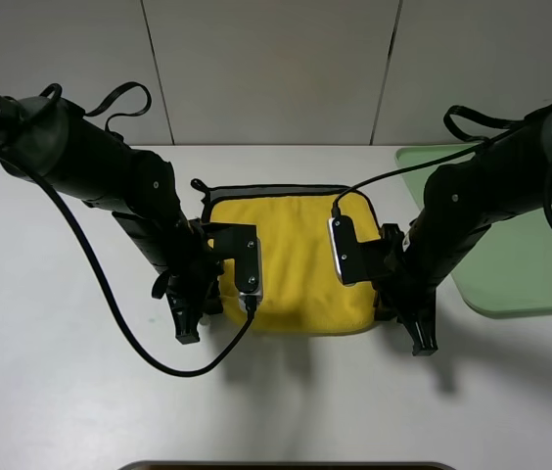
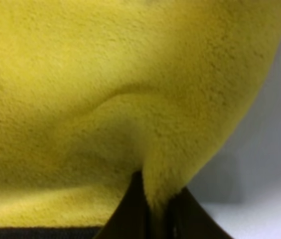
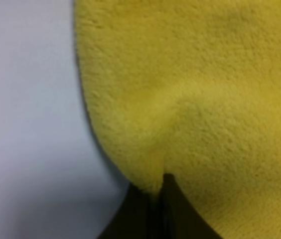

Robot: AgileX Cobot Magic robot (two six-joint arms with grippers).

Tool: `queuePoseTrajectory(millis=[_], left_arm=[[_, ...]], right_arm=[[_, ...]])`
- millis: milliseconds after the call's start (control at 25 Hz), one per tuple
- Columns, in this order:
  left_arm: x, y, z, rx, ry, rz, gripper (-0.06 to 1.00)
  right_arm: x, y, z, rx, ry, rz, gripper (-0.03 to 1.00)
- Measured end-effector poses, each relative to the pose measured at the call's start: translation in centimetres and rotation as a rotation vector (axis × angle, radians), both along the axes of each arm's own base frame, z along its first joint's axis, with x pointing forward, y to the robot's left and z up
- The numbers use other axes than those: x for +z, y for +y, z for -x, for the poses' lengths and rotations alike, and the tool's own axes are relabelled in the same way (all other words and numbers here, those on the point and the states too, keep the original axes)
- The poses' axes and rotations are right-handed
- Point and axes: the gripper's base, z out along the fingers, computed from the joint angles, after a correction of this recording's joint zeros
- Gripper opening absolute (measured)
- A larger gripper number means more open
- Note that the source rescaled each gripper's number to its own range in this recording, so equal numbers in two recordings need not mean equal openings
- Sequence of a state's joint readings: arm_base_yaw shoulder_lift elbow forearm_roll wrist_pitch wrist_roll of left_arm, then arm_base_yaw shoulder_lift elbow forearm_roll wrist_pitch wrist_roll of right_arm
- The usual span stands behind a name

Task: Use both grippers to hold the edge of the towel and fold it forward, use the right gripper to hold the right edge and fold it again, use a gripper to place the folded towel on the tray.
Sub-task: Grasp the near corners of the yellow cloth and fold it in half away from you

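Note:
The yellow towel (image 1: 300, 259) lies mid-table, with a thin grey strip and black trim along its far side. Its near side bulges up. My left gripper (image 1: 207, 304) is shut on the towel's near left corner; in the left wrist view its fingers (image 2: 133, 214) pinch a fold of the towel (image 2: 105, 89). My right gripper (image 1: 393, 305) is shut on the near right corner; in the right wrist view its fingers (image 3: 173, 214) pinch the towel (image 3: 205, 99). The pale green tray (image 1: 521, 264) lies at the right edge, partly behind my right arm.
White table (image 1: 61, 392) with a grey panelled wall behind. A small black corner loop (image 1: 198, 186) sticks out at the towel's far left. A dark object edge (image 1: 286, 466) shows at the bottom of the exterior view.

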State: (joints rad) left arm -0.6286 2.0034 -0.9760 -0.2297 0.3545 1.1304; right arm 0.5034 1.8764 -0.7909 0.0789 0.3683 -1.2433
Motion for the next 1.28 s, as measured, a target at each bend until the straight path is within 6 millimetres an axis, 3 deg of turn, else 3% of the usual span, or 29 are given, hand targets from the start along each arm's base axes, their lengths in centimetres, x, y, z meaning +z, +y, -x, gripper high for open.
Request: queuePoseTrajectory(millis=[920,1280], left_arm=[[1.4,0.4,0.6,-0.034,0.015,-0.016,0.00],[1.5,0.6,1.0,-0.041,0.056,-0.035,0.00]], right_arm=[[1.5,-0.1,0.2,-0.016,-0.014,-0.014,0.00],[3.3,-0.1,0.3,-0.044,-0.043,-0.041,0.00]])
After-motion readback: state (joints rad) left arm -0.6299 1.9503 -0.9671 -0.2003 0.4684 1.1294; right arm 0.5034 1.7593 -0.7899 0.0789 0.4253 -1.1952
